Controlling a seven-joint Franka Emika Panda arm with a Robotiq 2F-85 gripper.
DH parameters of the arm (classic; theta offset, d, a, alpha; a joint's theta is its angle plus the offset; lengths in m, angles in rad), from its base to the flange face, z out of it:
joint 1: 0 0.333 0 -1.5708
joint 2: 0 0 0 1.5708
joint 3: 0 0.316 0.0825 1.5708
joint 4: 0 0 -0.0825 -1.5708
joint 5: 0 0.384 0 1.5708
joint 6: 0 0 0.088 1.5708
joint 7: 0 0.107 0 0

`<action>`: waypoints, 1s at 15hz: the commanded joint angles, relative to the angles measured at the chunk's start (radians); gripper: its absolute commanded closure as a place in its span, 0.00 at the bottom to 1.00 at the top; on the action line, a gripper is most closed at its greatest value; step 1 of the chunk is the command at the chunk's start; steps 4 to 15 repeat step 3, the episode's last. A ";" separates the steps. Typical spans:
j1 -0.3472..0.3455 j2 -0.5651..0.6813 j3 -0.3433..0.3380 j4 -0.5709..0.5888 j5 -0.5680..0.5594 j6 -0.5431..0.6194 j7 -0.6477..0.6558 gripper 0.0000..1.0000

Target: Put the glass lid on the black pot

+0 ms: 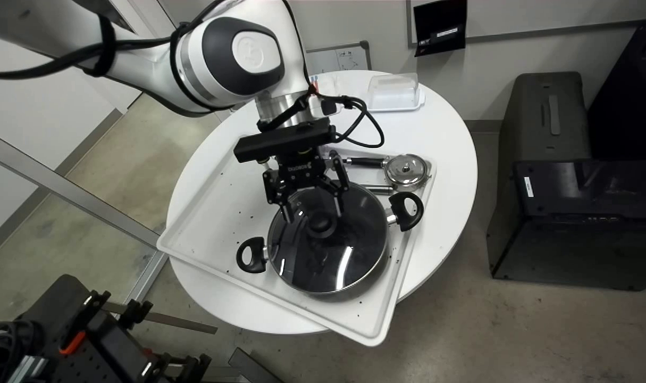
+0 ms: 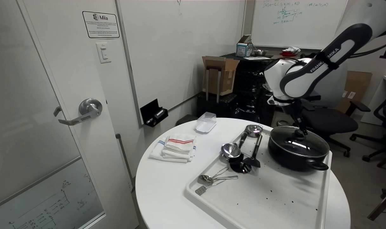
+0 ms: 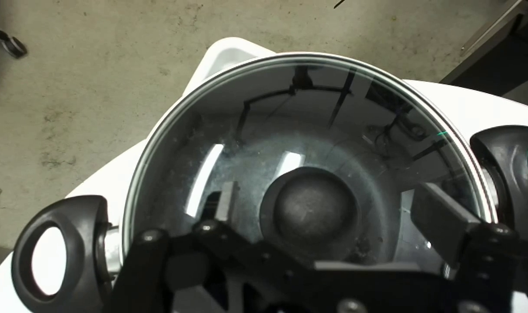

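The glass lid (image 1: pixel 328 266) lies on the black pot (image 1: pixel 408 211), its metal rim following the pot's edge. In an exterior view the lid (image 2: pixel 283 140) looks level on the black pot (image 2: pixel 283 159). My gripper (image 1: pixel 314 213) is open over the lid's middle. In the wrist view the lid (image 3: pixel 255 117) fills the centre, and its dark knob (image 3: pixel 313 208) shows between the spread fingers of my gripper (image 3: pixel 335 202), with a gap on each side. A pot handle (image 3: pixel 64 256) shows at the left. How far the fingertips stand above the glass is hard to tell.
The pot stands at a corner of a white tray (image 1: pixel 211 223) on a round white table (image 1: pixel 450 154). A small lidded metal saucepan (image 1: pixel 406 170), a black spatula (image 2: pixel 253 161) and small metal utensils (image 2: pixel 208 179) lie on the tray. Folded towels (image 2: pixel 178 148) and a clear box (image 2: pixel 206 122) stand behind.
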State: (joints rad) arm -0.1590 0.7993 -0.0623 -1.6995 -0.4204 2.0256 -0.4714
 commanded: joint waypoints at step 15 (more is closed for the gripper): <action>-0.007 -0.014 0.009 0.015 0.028 -0.045 -0.028 0.00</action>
